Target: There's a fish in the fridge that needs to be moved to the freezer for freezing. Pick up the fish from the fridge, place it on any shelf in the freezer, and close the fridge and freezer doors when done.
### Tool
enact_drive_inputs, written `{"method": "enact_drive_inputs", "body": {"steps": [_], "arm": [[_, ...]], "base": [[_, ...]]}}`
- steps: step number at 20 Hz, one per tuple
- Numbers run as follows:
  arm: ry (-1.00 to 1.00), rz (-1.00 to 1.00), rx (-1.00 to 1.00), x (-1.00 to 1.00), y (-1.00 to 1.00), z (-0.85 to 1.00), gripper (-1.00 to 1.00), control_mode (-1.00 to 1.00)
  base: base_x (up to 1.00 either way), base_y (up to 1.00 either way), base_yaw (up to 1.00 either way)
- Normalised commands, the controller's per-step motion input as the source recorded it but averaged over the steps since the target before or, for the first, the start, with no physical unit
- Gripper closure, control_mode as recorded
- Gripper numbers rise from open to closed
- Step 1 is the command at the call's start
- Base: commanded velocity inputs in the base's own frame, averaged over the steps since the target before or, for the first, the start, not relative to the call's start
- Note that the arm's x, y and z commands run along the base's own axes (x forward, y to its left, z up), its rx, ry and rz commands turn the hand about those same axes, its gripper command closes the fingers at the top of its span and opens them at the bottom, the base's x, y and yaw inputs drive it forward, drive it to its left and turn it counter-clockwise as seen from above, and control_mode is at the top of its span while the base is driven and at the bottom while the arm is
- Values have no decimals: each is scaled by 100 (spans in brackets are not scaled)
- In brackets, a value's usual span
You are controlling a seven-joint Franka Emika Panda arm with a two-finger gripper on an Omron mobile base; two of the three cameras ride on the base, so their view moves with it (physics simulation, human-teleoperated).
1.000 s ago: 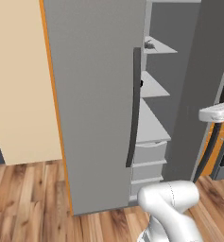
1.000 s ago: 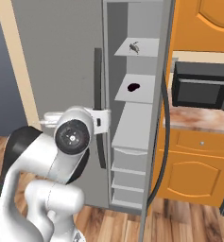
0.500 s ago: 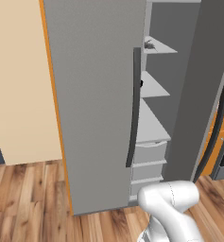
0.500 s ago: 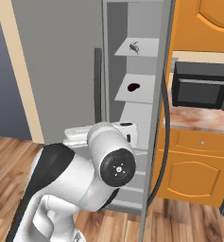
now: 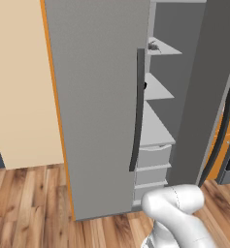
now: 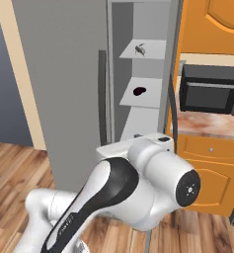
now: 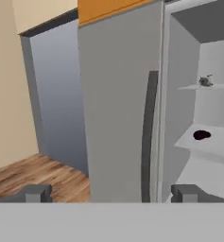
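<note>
**Fish on the top freezer shelf, fridge door shut, freezer door open**

So the fish (image 6: 140, 49) sits on the upper shelf (image 6: 150, 49) inside the freezer (image 5: 160, 97), the narrow compartment with solid pale grey boards. It's a tiny dark thing, and you can spot it in the hand view too, up on the right (image 7: 206, 81). One shelf down there's a small dark blob (image 6: 138, 91); can't tell what it is. Below the shelves are the grey drawers (image 5: 153, 157).

The fridge door (image 5: 99, 106) is closed, a big flat grey panel with a long dark vertical handle (image 5: 137, 111) along its right edge. The freezer door (image 5: 208, 87) stands swung open on the right side of the compartment, with its own dark handle (image 5: 222, 135) showing past its edge.

The jaws are spread wide apart with nothing between them; the two fingertips (image 7: 38, 193) poke up at the bottom of the hand view, pointed at the closed door and the open freezer, well away from the fish.

To the right of the freezer there's a black microwave (image 6: 210, 89) on a table (image 6: 212, 126) with orange cabinets (image 6: 212, 24) around it. Wood floor (image 5: 29, 208) below.
</note>
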Motion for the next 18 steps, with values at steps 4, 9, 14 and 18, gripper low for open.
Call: {"method": "enact_drive_inputs", "body": {"steps": [4, 9, 14, 18], "arm": [[-5, 29, 16, 0, -32, -45, -100, -100], [-2, 25, 19, 4, -31, -38, -100, -100], [0, 19, 11, 31, -22, -25, -100, -100], [0, 12, 2, 47, -3, -26, -100, -100]], "base": [[0, 0, 0], [0, 0, 0], [0, 0, 0], [0, 0, 0]]}}
